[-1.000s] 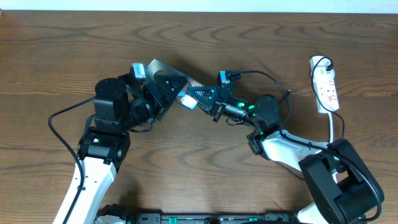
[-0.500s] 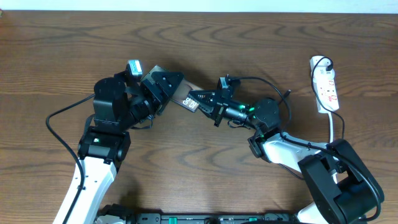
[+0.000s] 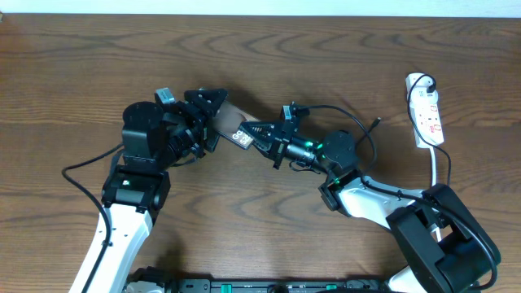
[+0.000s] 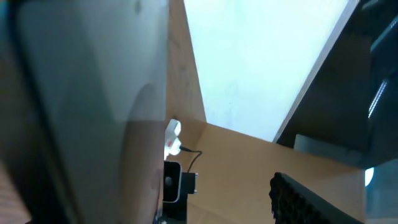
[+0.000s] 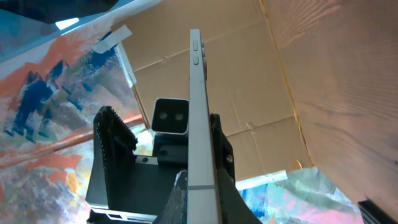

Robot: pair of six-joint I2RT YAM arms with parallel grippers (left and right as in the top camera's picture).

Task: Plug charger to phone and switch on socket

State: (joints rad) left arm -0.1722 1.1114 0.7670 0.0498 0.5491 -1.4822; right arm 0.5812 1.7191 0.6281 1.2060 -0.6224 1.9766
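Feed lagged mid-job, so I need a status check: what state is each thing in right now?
Phone: lifted off the table, tilted, between both grippers.
Left gripper: part open at the phone.
Right gripper: at the phone's end, closed on it.
Power strip: flat on the table, switch position unreadable.

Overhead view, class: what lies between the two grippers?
The phone, lifted off the table, spans from the left gripper to the right gripper; the overhead view shows it.

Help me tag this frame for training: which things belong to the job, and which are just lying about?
Job: phone, lifted off the table; charger, plugged into the socket; socket.
Lying about: nothing I can spot, only the wooden table underneath.
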